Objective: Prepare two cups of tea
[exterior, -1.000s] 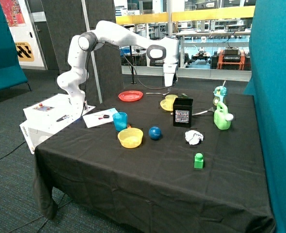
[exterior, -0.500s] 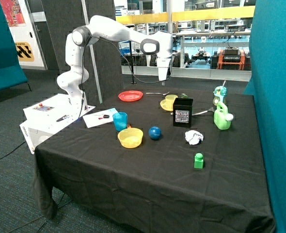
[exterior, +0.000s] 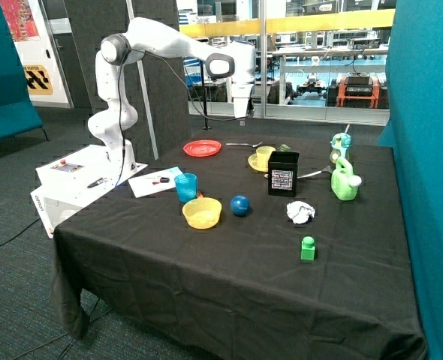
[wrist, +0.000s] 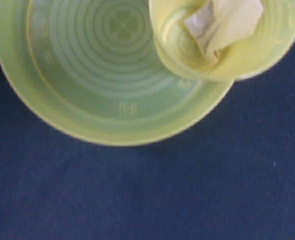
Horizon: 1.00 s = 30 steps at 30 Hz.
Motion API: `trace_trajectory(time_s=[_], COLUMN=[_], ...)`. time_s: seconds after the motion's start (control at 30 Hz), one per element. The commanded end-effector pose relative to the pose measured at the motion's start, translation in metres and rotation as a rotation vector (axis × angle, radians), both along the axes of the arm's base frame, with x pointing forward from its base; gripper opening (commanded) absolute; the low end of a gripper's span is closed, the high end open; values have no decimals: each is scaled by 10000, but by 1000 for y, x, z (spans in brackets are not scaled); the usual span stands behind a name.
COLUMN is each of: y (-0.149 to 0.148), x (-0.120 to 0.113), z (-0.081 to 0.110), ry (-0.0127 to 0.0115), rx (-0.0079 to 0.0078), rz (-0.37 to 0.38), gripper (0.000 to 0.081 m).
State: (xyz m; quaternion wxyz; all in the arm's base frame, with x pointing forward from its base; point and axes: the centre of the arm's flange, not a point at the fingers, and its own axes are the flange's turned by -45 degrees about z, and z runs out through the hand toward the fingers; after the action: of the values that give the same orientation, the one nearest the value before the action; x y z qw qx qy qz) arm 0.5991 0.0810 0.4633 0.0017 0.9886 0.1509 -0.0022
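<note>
My pincer (exterior: 241, 114) hangs high near the far edge, grip unclear; the bag (wrist: 222, 22) sits in the yellow cup (wrist: 222, 42), so the blue cup (exterior: 186, 187) needs tea.

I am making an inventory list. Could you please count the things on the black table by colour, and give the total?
Yellow: 3, cup, saucer, bowl
Blue: 2, tumbler, ball
Green: 4, watering can, block, bottle, dark thing behind the box
Red: at least 2, plate, small thing behind the bowl
Black: 1, box
White: 2, paper ball, flat sheet
Silver: 2, fork, utensil behind the box
Total: at least 16
</note>
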Motion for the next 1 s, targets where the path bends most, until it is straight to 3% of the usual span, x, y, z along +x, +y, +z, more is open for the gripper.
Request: trace_trajectory(time_s=[0.0,0.97], y=[-11,-18], x=[-25,-34], z=[6,6], ry=[-39,-38], rx=[40,40], rz=[318,428], gripper=[576,590])
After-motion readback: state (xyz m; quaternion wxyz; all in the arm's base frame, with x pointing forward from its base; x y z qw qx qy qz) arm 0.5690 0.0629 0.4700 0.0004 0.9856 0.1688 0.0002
